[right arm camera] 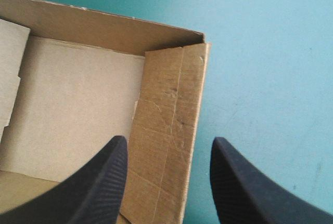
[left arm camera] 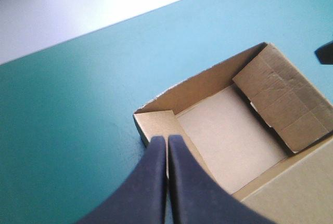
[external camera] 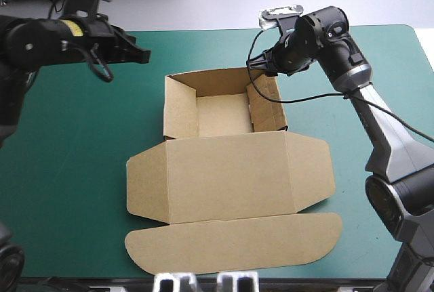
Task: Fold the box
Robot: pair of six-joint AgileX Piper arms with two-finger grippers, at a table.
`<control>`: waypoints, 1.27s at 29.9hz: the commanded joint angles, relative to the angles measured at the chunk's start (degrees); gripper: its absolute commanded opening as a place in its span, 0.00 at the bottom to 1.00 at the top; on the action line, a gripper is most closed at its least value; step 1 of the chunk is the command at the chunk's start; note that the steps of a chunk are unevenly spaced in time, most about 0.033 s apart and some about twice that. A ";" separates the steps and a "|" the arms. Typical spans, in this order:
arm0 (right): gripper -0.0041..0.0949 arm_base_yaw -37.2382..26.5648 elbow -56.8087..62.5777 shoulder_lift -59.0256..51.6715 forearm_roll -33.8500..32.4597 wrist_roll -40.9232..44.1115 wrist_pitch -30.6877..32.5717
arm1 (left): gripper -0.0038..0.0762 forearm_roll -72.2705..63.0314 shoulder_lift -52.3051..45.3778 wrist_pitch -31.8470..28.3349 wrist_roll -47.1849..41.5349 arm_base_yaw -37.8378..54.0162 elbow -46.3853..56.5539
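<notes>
The box (external camera: 224, 112) sits mid-surface, its tray toward the far edge with walls raised and the lid (external camera: 230, 170) flat, reaching to near the front edge. The right end effector (right arm camera: 169, 143) is released, its black fingers spread astride the tray's right wall (external camera: 266, 102), which runs far-to-near directly below the gap. This arm is the nearer one, and a straight descent would probably put the wall between its fingers. The left end effector (left arm camera: 166, 138) is clenched on nothing, poised above the tray's far left corner. Bare teal-green cover (external camera: 81, 170) lies left, right and beyond the tray, giving both arms room, while the lid fills the space toward the front.
</notes>
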 commanded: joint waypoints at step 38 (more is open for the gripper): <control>0.04 -8.67 7.25 -0.08 5.87 -9.72 0.17 | 0.04 5.70 -73.15 -3.36 -8.91 -0.24 77.52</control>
